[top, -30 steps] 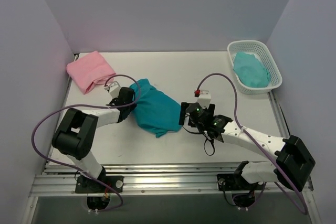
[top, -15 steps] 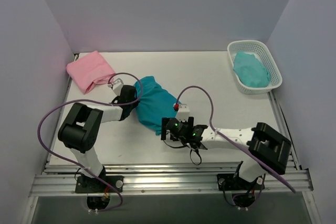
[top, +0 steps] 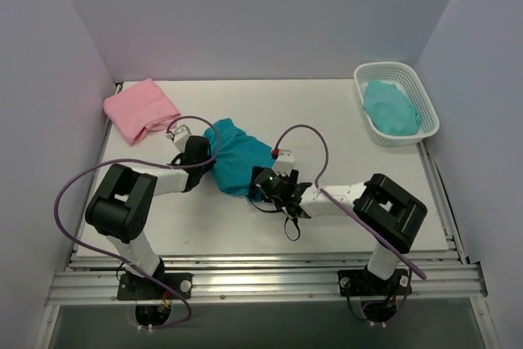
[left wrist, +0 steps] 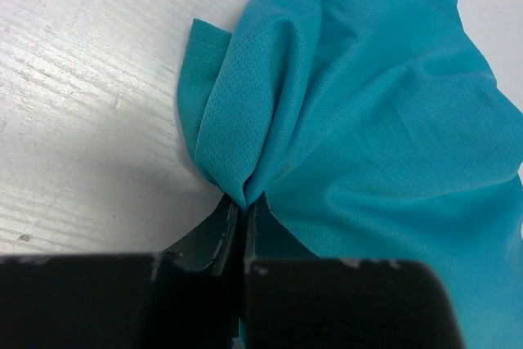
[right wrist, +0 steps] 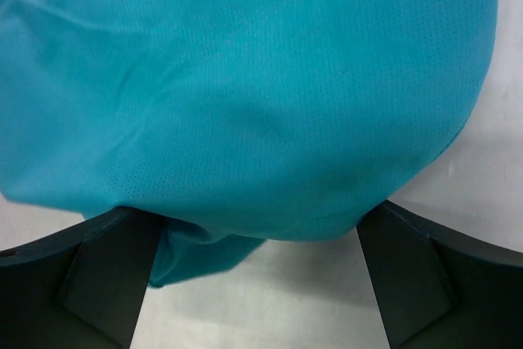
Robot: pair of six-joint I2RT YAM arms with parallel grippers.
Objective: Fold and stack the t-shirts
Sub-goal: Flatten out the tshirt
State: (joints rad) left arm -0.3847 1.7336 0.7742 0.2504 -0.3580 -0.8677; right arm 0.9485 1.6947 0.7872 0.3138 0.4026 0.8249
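Note:
A deep teal t-shirt (top: 239,159) lies bunched in the middle of the white table. My left gripper (top: 204,153) is shut on a pinched fold at its left edge; in the left wrist view the cloth (left wrist: 351,120) gathers into my closed gripper (left wrist: 242,210). My right gripper (top: 260,188) is open at the shirt's near right edge; in the right wrist view the teal cloth (right wrist: 261,96) bulges between and above its spread fingers (right wrist: 98,275), above bare table. A folded light pink t-shirt (top: 140,109) lies at the far left corner.
A white basket (top: 369,81) at the far right holds another teal cloth (top: 391,107). Purple cables loop from both arms over the table. Lilac walls close in on three sides. A metal rail runs along the near edge.
My right arm has swung left across the table, from beside the shirt's right tip to its near right edge. The teal shirt is now more bunched. My left gripper has closed on the shirt.

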